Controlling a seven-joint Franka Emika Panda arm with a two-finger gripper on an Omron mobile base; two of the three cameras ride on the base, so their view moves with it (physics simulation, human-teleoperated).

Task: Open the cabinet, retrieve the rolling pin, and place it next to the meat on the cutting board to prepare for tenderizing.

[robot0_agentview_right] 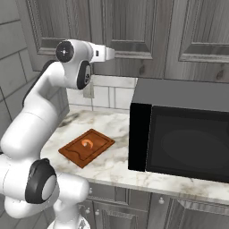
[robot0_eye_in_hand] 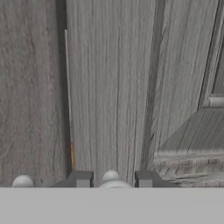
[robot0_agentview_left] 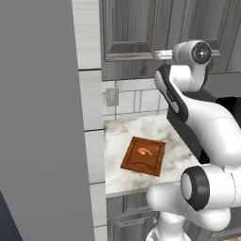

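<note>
Gripper: my gripper sits at the bottom centre of the hand view, fingers apart, with a round knob between the tips; not clamped on it.
Second knob: another round knob shows at the lower left of the hand view.
Cabinet: the grey wood-grain cabinet spans the top of the left base view, doors closed; my hand reaches up to its lower edge.
Cutting board: the cutting board lies on the marble table, centre of the left base view.
Meat: the meat rests on the board's upper half.
Microwave: a black microwave stands at the right of the right base view, near the board but apart from it.
</note>
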